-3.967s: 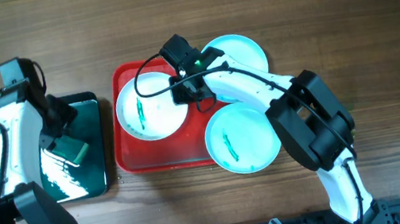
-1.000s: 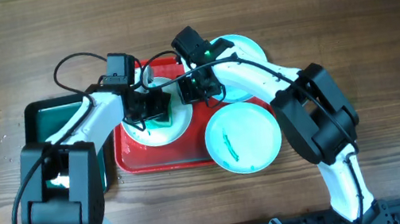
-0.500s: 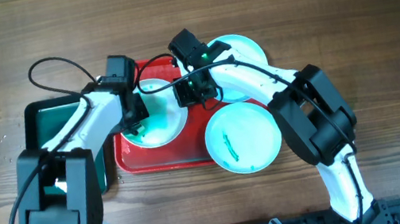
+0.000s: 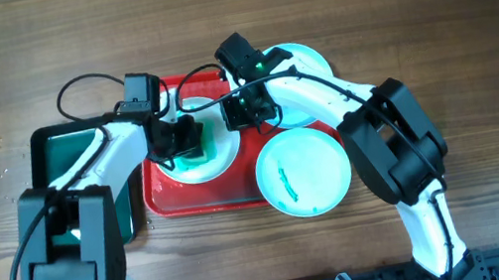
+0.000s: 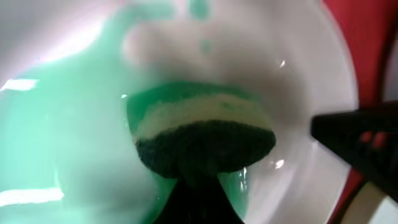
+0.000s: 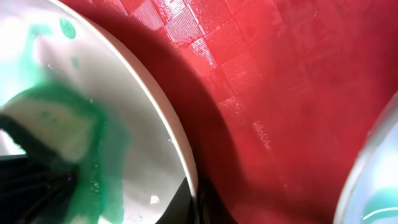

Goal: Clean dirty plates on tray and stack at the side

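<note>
A white plate (image 4: pixel 196 169) lies on the left part of the red tray (image 4: pixel 209 202). My left gripper (image 4: pixel 187 140) is shut on a green and dark sponge (image 5: pixel 202 127) and presses it onto this plate, which is wet with green liquid. At the plate's right rim (image 6: pixel 177 134), my right gripper (image 4: pixel 238 115) is shut, one finger inside and one outside. A pale turquoise plate (image 4: pixel 307 69) sits at the tray's back right. Another turquoise plate (image 4: pixel 303 174), with a dark teal smear, overlaps the tray's front right corner.
A black basin with a green inside (image 4: pixel 71 153) stands left of the tray, under my left arm. Cables loop above both wrists. Bare wooden table (image 4: pixel 475 44) lies to the right and at the back.
Four seconds ago my left gripper was open over the sponge in the basin. In the last second it slid the sponge left on the white plate and back toward the middle. My right gripper stayed put.
</note>
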Tool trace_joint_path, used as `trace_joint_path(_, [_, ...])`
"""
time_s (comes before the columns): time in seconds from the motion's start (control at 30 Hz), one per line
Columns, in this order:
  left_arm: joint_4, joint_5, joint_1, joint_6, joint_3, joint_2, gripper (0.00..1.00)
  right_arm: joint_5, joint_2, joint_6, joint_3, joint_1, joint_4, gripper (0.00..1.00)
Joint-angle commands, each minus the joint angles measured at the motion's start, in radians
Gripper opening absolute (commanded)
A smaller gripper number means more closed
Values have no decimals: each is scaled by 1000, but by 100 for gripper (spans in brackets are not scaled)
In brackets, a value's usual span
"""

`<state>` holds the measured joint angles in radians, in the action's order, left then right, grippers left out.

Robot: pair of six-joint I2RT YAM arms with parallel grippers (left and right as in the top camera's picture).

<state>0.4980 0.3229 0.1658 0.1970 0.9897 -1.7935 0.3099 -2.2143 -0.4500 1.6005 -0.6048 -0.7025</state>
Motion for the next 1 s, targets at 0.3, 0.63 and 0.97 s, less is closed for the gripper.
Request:
trace_joint_path(0.3, [-215, -454, 77, 119, -21, -36, 4, -19, -34, 2, -4, -6, -9, 4])
trace_joint_path(0.63, [-56, -497, -9, 138, -21, -35, 4, -20, -34, -18, -4, -6, -10, 4])
trace_joint_path(0.97, [169, 197, 10, -89, -21, -35, 4, -19, -34, -21, -4, -6, -9, 4])
